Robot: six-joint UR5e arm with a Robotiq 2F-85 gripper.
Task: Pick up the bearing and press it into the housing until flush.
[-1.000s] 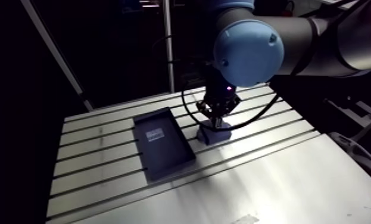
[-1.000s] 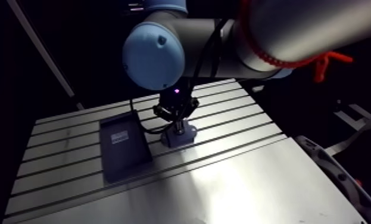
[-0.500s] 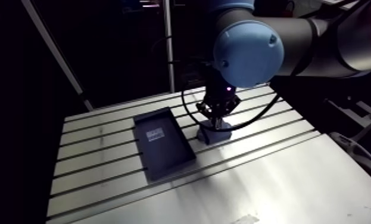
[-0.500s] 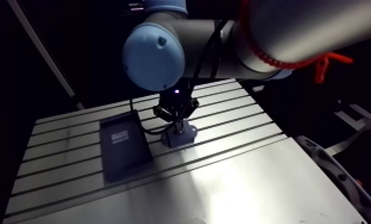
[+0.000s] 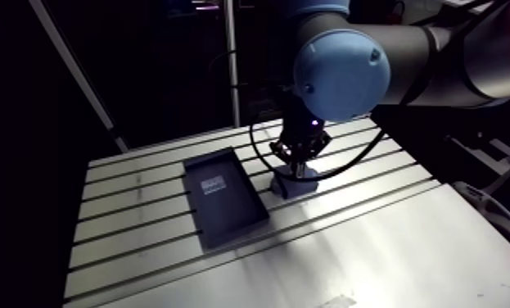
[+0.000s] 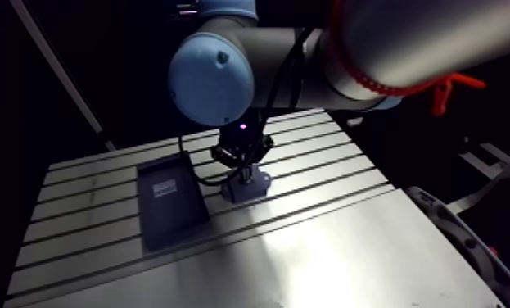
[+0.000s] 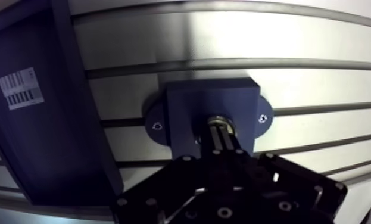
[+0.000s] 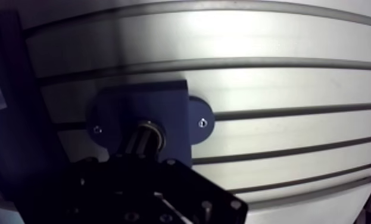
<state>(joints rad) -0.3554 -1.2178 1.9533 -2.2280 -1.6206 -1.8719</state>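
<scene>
Bearing point(image 7: 221, 121) beneath closed fingers point(image 7: 216, 140) (in housing point(image 7: 184, 107))

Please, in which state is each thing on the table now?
Dark blue housing block: sitting on the slotted aluminium table.
Silver metal bearing ring: in the housing's bore; flushness unclear.
Black flat tray: lying beside the housing, barcode label inside.
Gripper: fingers shut, tips at the bearing.
</scene>
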